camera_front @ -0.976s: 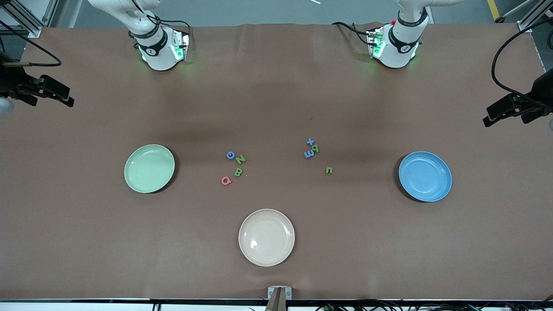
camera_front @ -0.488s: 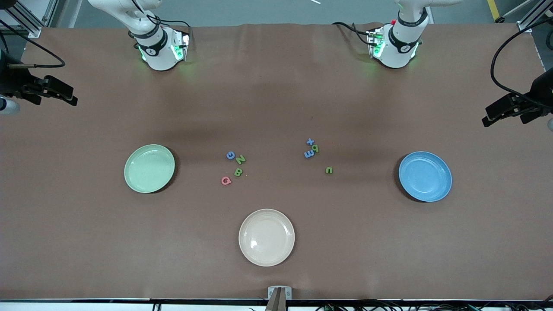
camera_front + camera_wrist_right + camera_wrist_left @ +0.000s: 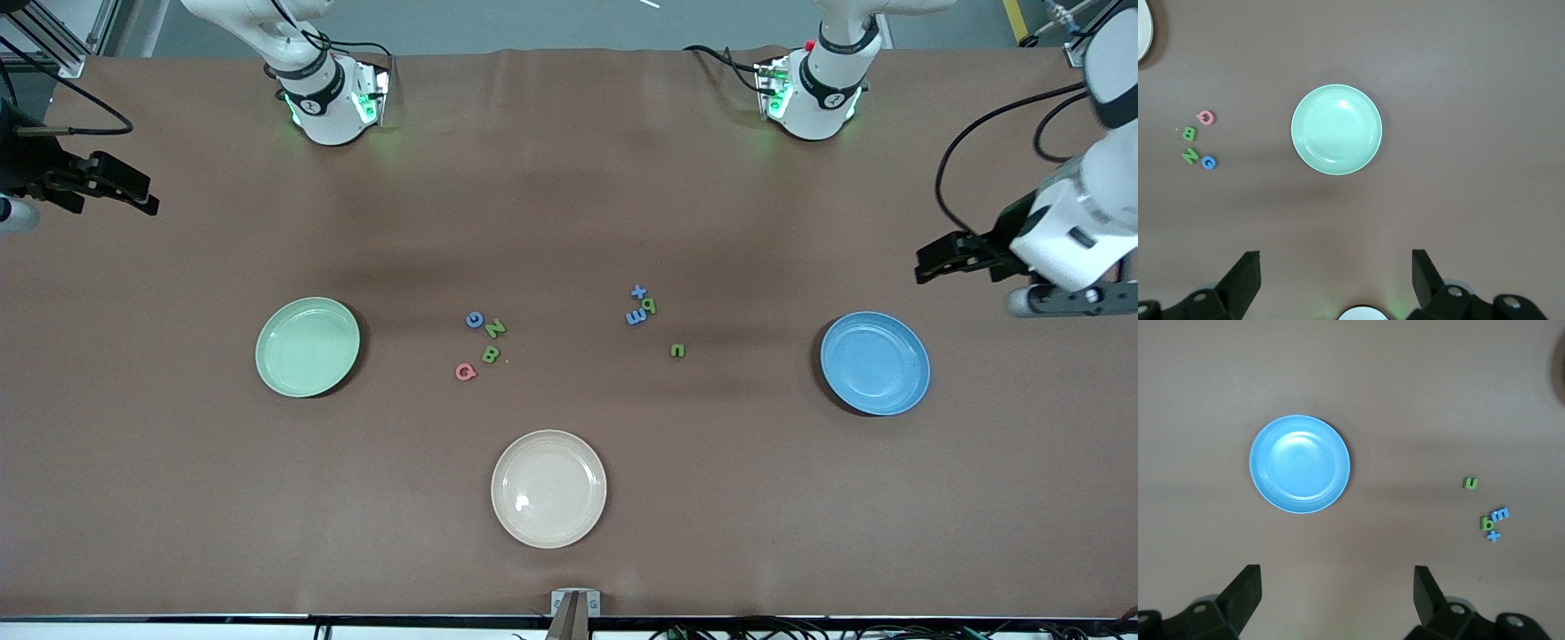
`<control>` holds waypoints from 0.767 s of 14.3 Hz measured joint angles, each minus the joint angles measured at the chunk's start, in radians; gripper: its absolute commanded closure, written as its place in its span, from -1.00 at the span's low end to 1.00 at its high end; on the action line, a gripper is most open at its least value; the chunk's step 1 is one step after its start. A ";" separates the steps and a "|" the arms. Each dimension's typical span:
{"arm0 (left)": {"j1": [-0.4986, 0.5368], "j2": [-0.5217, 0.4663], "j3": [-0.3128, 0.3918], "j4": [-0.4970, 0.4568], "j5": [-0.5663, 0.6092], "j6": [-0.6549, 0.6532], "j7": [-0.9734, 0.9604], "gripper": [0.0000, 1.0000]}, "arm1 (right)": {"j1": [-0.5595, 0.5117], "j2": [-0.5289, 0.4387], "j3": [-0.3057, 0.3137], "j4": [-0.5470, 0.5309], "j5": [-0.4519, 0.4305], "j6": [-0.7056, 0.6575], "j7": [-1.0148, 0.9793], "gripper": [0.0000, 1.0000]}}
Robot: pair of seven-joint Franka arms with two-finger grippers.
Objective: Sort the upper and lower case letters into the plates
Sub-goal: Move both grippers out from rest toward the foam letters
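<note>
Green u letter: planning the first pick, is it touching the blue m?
Apart. The left wrist view shows bare table between the green u and the blue m.

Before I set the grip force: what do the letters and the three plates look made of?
Letters: matte, flat, chunky, probably foam or soft plastic; no shine shows. Green plate, blue plate and cream plate: smooth, evenly coloured, soft glare inside, likely hard plastic or melamine, though glazed ceramic can't be excluded.

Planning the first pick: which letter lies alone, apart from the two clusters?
The green u: it lies by itself toward the blue plate, while every other letter sits in a tight cluster.
</note>
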 measured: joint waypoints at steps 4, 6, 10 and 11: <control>0.007 0.071 0.002 0.002 0.000 0.002 0.011 -0.99 | 0.000 -0.001 0.000 0.008 0.000 0.007 -0.001 -1.00; 0.006 0.085 0.002 0.003 0.000 0.004 0.020 -0.99 | 0.000 0.002 0.000 0.010 0.000 0.015 -0.002 -1.00; -0.026 0.135 -0.003 0.002 -0.019 0.055 -0.002 -0.96 | -0.002 0.086 -0.002 0.013 0.000 0.100 -0.005 -1.00; -0.042 0.153 -0.004 0.002 -0.033 0.078 -0.038 -0.96 | -0.003 0.135 -0.002 0.015 0.000 0.129 -0.006 -1.00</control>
